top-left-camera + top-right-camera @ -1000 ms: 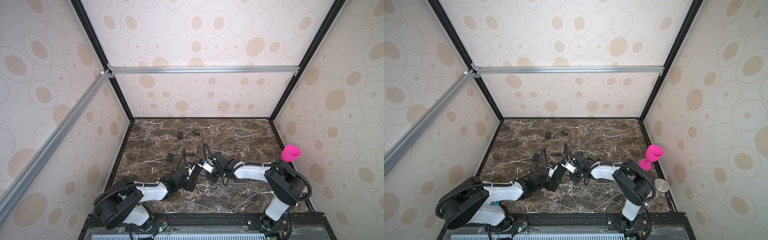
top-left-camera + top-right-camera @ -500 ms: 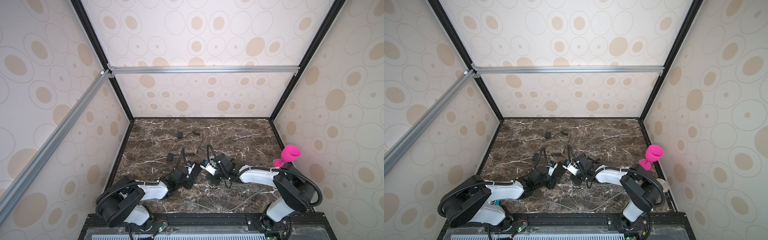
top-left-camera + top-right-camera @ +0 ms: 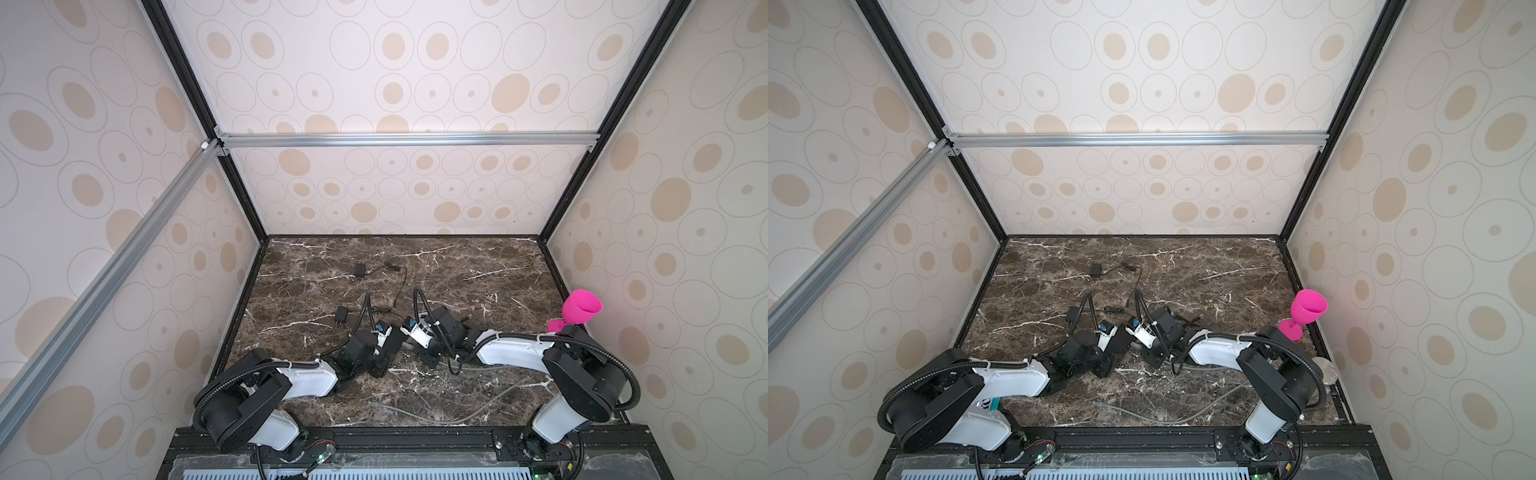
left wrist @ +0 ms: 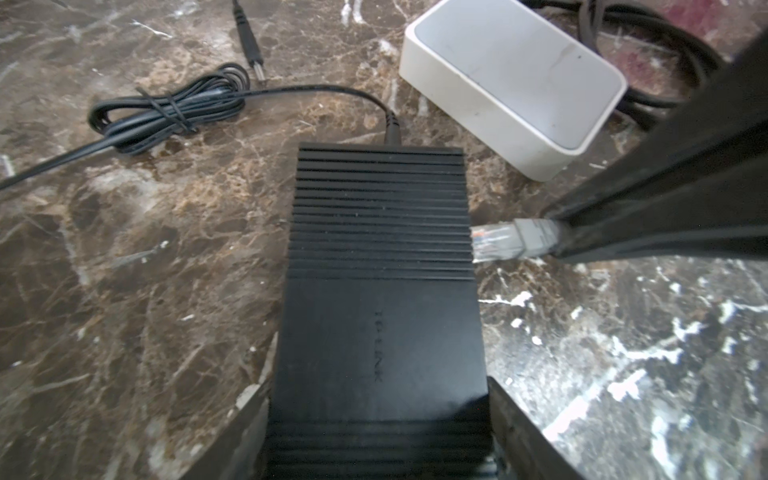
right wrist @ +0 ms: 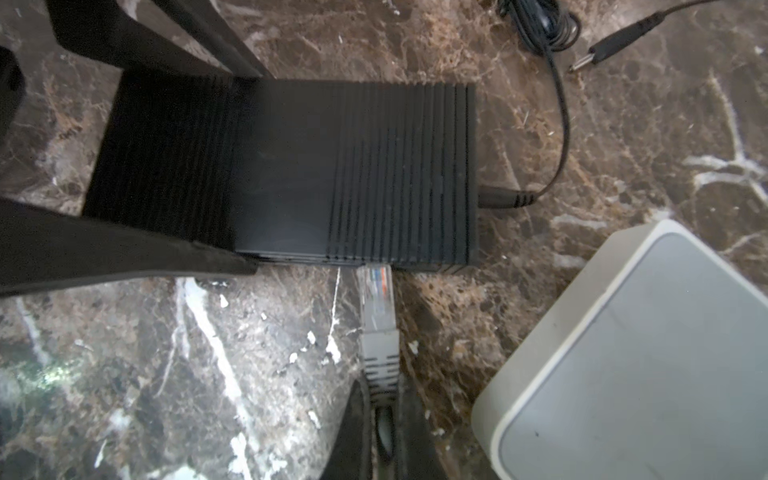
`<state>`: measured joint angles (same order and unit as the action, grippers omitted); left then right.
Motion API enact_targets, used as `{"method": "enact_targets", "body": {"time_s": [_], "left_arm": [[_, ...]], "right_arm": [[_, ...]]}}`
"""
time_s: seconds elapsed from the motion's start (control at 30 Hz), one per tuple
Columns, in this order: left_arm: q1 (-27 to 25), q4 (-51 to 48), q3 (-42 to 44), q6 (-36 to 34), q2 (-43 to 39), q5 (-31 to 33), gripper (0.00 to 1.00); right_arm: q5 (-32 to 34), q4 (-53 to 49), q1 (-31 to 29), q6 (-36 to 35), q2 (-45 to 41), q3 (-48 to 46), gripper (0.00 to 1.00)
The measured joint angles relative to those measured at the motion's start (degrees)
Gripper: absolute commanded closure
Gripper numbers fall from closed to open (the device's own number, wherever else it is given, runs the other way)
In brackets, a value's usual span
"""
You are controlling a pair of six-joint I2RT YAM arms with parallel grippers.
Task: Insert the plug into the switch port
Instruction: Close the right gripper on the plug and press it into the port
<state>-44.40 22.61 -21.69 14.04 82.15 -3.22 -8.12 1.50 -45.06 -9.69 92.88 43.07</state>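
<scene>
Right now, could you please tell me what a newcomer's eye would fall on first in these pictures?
The bright pink goblet by the right edge of the table stands out most. At the middle, the jaws of the left gripper clamp a black switch, and the right gripper holds a clear plug with its tip at the switch's side.

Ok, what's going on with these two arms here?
The left gripper clamps the black ribbed switch box from both sides on the brown marble table. The right gripper is shut on the grey network cable just behind its clear plug. The plug's tip meets the switch's side, but most of it is outside, so it is not seated yet. A white box lies nearby, untouched.
</scene>
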Motion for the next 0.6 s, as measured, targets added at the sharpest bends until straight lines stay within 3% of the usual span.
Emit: {"method": "enact_targets", "body": {"time_s": [0.33, 0.6], "left_arm": [[0.1, -1.5, 0.0, 0.1, -0.9, -1.0, 0.65], [0.1, -1.7, 0.0, 0.1, -0.9, -1.7, 0.65]], "right_arm": [[3.0, -0.1, -1.6, 0.0, -0.2, 0.0, 1.0], [13.7, -0.5, -8.5, -0.3, -1.0, 0.2, 1.0]]}}
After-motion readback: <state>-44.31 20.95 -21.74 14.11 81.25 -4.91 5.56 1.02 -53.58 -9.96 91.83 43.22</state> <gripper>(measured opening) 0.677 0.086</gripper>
